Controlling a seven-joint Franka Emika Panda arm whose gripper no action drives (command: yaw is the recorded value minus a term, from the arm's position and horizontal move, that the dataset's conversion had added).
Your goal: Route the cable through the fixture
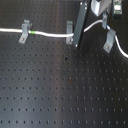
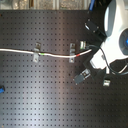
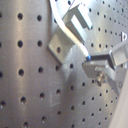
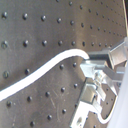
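A white cable (image 1: 50,34) with a green mark (image 1: 31,32) runs from the first exterior view's left through the left clip (image 1: 24,31) and the middle clip (image 1: 70,31). My gripper (image 1: 77,40) is shut on the cable just before the right clip. Beyond it the cable slopes down, passes by the right clip (image 1: 109,39) and drops toward the first exterior view's right edge. Whether it sits inside that clip I cannot tell. In the first wrist view the cable (image 3: 75,42) enters the fingertips (image 3: 89,61) beside a clip (image 3: 62,40). The second wrist view shows the cable (image 4: 45,70) likewise.
The black perforated board (image 1: 60,90) carries everything. In the second exterior view the white arm (image 2: 116,35) with its black hoses covers the cable past the middle clip (image 2: 72,52). A small blue object (image 2: 2,90) lies at the second exterior view's left edge.
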